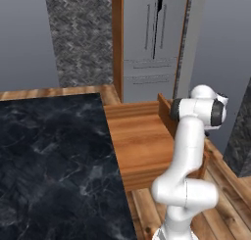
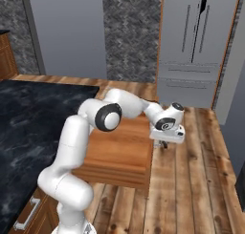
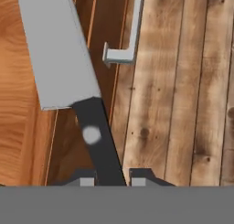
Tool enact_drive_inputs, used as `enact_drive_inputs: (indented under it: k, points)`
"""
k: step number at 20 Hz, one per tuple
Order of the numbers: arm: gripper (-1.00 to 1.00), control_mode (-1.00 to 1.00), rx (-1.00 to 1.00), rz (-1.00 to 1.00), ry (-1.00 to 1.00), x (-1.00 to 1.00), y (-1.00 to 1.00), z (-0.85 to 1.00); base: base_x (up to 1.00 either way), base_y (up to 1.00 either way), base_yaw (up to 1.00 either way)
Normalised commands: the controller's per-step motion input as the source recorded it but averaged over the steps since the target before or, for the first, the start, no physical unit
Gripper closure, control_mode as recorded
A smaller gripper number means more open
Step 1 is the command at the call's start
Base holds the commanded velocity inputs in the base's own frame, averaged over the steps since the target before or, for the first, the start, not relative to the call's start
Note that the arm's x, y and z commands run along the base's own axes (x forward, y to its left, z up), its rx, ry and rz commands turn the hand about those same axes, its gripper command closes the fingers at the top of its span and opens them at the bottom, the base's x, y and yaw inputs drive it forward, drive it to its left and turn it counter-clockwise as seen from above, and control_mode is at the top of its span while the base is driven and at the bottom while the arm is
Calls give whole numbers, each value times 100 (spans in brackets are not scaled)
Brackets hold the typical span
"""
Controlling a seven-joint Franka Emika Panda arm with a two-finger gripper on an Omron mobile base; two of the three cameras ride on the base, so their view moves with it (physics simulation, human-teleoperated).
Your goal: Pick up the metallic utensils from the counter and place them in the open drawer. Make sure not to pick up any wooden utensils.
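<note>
Counter (image 1: pixel 49 160): black marble, at your left | open drawer (image 1: pixel 142 146) over plank floor (image 2: pixel 191 180) | gripper (image 3: pixel 109 179): fingers narrow, holding knife (image 3: pixel 61 58) by its dark handle, above drawer's front edge | blade tip cut off at your frame top.

Made of smooth, glossy white links, round and thick like pipes, joined by rounded elbows. Shows dark grey, almost black caps and rings at the joints, one big round cap on the elbow and a smaller one near the wrist. Ends in a flat white boxy hand with a small dark disc on its side. Carries a gripper (image 3: pixel 109 177) with two small dark fingertips (image 3: pixel 141 175), each with a pale grey square pad. Has no cables or screws to see.
</note>
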Motion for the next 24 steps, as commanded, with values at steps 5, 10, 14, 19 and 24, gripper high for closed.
enact_drive_inputs:
  k: [5,10,14,19,24]
  points:
    - [100,-100,5,5,-15,-51,31,69,0,0,0]
    - [100,-100,1,0,-8,-59,68,43,0,0,0]
    - [100,-100,-1,0,0,-28,99,0,0,0,0]
    - [100,-100,-7,-1,0,-1,100,1,0,0,0]
    - [100,-100,-3,-11,13,0,65,51,0,0,0]
